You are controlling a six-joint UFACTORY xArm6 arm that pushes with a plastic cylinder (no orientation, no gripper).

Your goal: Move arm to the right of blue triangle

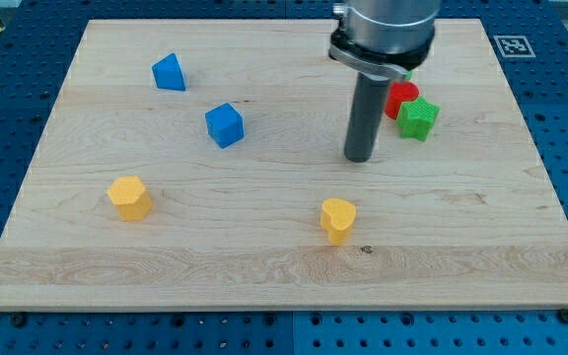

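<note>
The blue triangle (pixel 169 72) lies near the view's top left of the wooden board (pixel 264 276). My tip (pixel 359 158) rests on the board at centre right, far to the right of the blue triangle and a little lower in the view. A blue cube (pixel 224 124) lies between them, below and right of the triangle. The rod rises from the tip to the arm's grey body at the view's top.
A red block (pixel 399 99) and a green star-shaped block (pixel 418 118) sit close to the right of the rod. A yellow hexagonal block (pixel 129 197) lies at lower left and a yellow heart-shaped block (pixel 338 219) below my tip.
</note>
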